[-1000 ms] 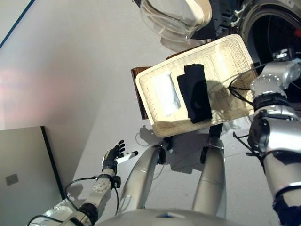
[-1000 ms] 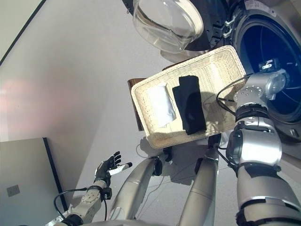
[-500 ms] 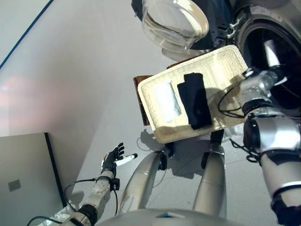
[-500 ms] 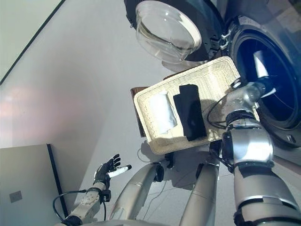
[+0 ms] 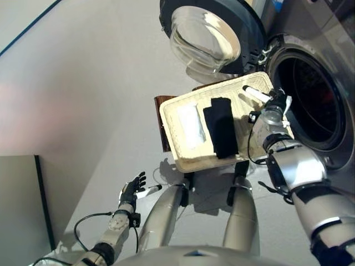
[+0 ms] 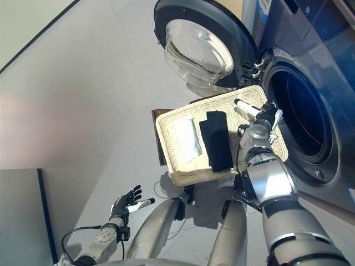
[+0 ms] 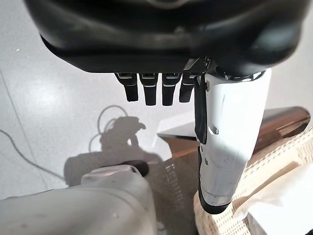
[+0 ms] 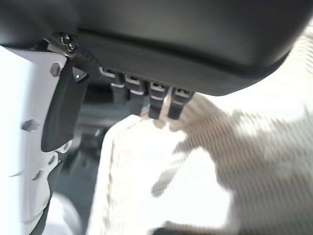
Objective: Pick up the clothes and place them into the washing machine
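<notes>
A shallow wicker basket (image 5: 252, 119) rests on a dark brown box (image 5: 161, 111) beside the washing machine. A black cloth (image 5: 221, 134) lies in its middle and a white cloth (image 5: 189, 124) lies at its left end. My right hand (image 5: 272, 103) hovers over the basket's right end, by the machine's opening (image 5: 306, 102). It is open and empty, with the white-covered thumb stretched out. In the right wrist view its straight fingers (image 8: 161, 100) hang above the wicker (image 8: 254, 161). My left hand (image 5: 132, 190) is open and empty, low at my left side.
The washing machine's round glass door (image 5: 208, 36) stands open above the basket's far side. A flat grey panel (image 5: 19, 210) lies on the floor at the lower left. The left wrist view shows the box (image 7: 281, 121) and the basket's corner (image 7: 244, 188).
My right hand has come from the machine's opening to above the basket's right end. The camera has shifted, so the whole scene sits differently. The left hand has not moved.
</notes>
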Motion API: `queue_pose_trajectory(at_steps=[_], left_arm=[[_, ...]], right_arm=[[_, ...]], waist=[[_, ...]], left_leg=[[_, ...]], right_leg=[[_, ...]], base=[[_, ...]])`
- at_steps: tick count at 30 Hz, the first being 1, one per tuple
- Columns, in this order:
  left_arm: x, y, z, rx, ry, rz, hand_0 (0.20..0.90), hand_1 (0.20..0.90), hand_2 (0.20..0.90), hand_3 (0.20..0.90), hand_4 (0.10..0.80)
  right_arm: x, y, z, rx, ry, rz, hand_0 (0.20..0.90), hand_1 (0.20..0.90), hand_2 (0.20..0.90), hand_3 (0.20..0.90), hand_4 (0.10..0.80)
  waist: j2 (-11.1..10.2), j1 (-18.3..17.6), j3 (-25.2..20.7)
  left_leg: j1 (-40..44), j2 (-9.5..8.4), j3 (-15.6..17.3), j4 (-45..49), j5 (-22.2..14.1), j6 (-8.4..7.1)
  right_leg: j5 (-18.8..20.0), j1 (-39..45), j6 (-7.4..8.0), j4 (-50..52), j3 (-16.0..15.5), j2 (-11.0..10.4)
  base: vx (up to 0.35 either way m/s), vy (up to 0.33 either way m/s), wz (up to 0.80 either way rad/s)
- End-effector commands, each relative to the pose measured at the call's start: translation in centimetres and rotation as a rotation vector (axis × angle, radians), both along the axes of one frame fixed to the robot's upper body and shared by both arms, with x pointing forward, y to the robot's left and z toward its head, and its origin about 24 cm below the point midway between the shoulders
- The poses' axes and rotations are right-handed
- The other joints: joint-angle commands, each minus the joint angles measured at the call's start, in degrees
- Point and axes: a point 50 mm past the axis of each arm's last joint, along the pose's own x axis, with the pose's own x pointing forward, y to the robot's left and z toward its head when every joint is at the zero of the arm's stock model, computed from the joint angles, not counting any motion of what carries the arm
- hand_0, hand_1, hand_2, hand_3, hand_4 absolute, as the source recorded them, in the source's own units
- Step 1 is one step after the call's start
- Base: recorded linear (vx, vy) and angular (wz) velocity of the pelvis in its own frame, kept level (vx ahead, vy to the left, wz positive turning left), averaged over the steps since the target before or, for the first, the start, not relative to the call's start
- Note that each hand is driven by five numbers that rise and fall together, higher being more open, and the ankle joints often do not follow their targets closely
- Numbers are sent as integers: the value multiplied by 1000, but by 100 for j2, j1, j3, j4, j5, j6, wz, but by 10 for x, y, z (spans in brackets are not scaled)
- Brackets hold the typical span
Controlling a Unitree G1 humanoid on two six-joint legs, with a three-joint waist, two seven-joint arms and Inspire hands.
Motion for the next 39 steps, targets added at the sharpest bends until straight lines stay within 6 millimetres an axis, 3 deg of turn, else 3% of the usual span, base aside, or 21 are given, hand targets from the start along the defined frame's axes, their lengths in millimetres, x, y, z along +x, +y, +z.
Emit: queue_pose_trajectory(at_steps=[1,3,4,5,7,14,15,22,30,31,32,33,39], left_arm=[[-7,51,7,137,-31,122,900,900,900,900,800],[-6,53,11,133,-56,139,900,900,900,900,800],[-5,56,11,137,-58,156,900,900,900,900,800],[-4,56,12,137,-60,156,900,900,900,900,800],[1,63,18,133,-96,197,900,900,900,900,800],[34,64,47,151,-266,204,900,900,900,900,800],[44,62,60,140,-343,204,900,900,900,900,800],[63,56,96,92,-534,214,900,900,900,900,800],[81,39,128,6,-702,213,900,900,900,900,800],[84,36,134,-3,-728,207,900,900,900,900,800],[85,34,137,-10,-744,207,900,900,900,900,800],[86,32,137,-17,-746,211,900,900,900,900,800],[88,25,135,-18,-740,208,900,900,900,900,800]], right_arm=[[11,-3,40,-264,-65,56,900,900,900,900,800],[9,-3,31,-348,-2,87,900,900,900,900,800],[7,-2,23,-378,43,102,900,900,900,900,800],[7,-2,24,-378,41,101,900,900,900,900,800],[3,3,6,-464,148,151,900,900,900,900,800],[-13,-13,-16,-419,197,52,900,900,900,900,800],[-17,-18,-20,-399,210,21,900,900,900,900,800],[-22,-23,-26,-362,215,-19,900,900,900,900,800],[-17,-34,-4,-394,195,-76,900,900,900,900,800],[-16,-36,0,-402,196,-85,549,549,549,549,549],[-15,-38,6,-408,184,-98,428,428,428,428,463],[-15,-38,8,-407,179,-103,200,200,200,200,300],[-13,-44,22,-409,145,-147,200,200,200,200,300]], waist=[[-113,153,244],[-201,172,276],[-282,211,258],[-270,206,292],[-394,287,315],[-476,422,460],[-453,491,492],[-463,669,637],[-344,788,856],[-298,807,888],[-260,818,918],[-235,820,940],[-83,832,1090]], left_leg=[[-162,-2,-49,-589,489,-321],[-145,-7,-105,-582,510,-328],[-42,-13,-181,-566,329,-355],[-112,-14,-152,-586,520,-328],[-14,-22,-264,-577,358,-352],[-162,-60,-403,-480,374,-368],[-232,-79,-435,-447,371,-368],[-602,-136,-512,-296,349,-352],[-1085,-191,-509,-120,323,-352],[-1153,-214,-520,-87,317,-350],[-1219,-230,-517,-53,310,-347],[-1270,-232,-505,-26,305,-344],[-1557,-287,-443,85,292,-316]], right_leg=[[-423,491,-199,-117,-222,194],[-411,566,-196,-150,-286,183],[-581,668,-148,-121,-290,179],[-398,618,-190,-172,-333,170],[-586,759,-142,-137,-397,155],[-648,741,-150,-32,-575,61],[-663,707,-150,2,-631,15],[-708,408,-150,165,-697,-89],[-767,-61,-178,410,-674,-183],[-782,-134,-180,466,-665,-216],[-792,-206,-183,515,-643,-227],[-799,-261,-184,546,-617,-242],[-805,-586,-199,694,-491,-302]], base=[[-104,-11,3],[65,-43,16],[13,-24,21],[119,-38,15],[66,-37,13],[-3,-25,17],[-6,11,21],[-3,26,19],[-12,36,13],[-11,50,12],[-11,61,9],[-12,66,5],[-3,59,1]])
